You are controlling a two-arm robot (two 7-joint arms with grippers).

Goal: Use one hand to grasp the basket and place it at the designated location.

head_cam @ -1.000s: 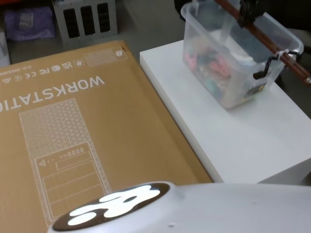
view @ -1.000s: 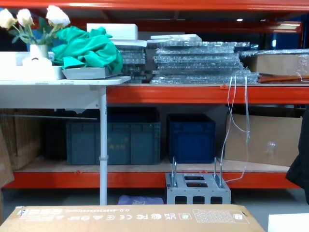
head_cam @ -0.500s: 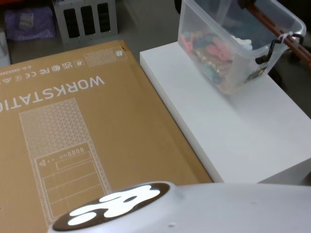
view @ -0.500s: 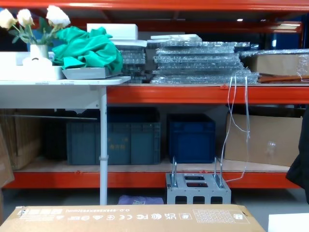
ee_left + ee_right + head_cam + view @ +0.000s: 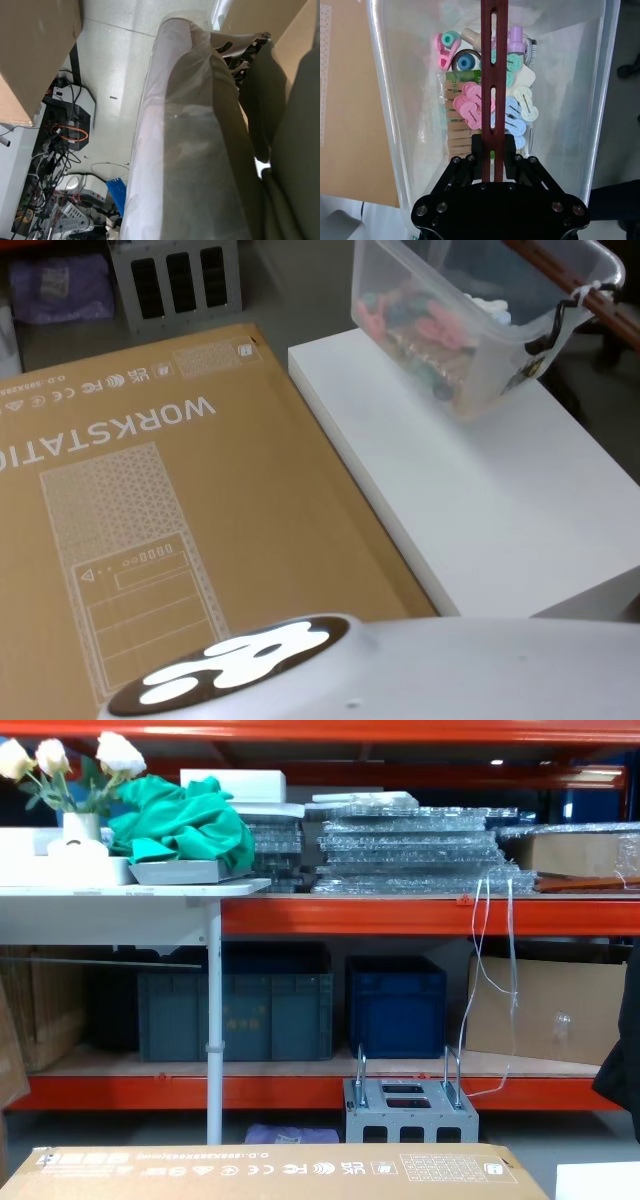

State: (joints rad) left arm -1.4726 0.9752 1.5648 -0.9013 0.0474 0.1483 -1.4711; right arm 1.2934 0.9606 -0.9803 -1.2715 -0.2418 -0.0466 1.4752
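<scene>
The basket (image 5: 470,330) is a translucent plastic tub with a dark red handle (image 5: 612,326). It hangs tilted above the far end of the white table (image 5: 500,510), at the head view's top right. Coloured clips and small items (image 5: 480,105) lie in its bottom. In the right wrist view my right gripper (image 5: 492,150) is shut on the handle (image 5: 493,75), directly over the open basket (image 5: 385,100). My left arm is parked, and its wrist view looks down at the floor past a plastic-wrapped part (image 5: 185,150).
A large flat cardboard box (image 5: 150,500) lies to the left of the white table. A grey metal box with two upright handles (image 5: 408,1110) stands on the floor beyond it. Orange shelving (image 5: 430,915) with crates and bubble wrap fills the background.
The basket has risen off the white table and shifted left and farther away in the head view, still hanging from the right gripper. The chest view is unchanged.
</scene>
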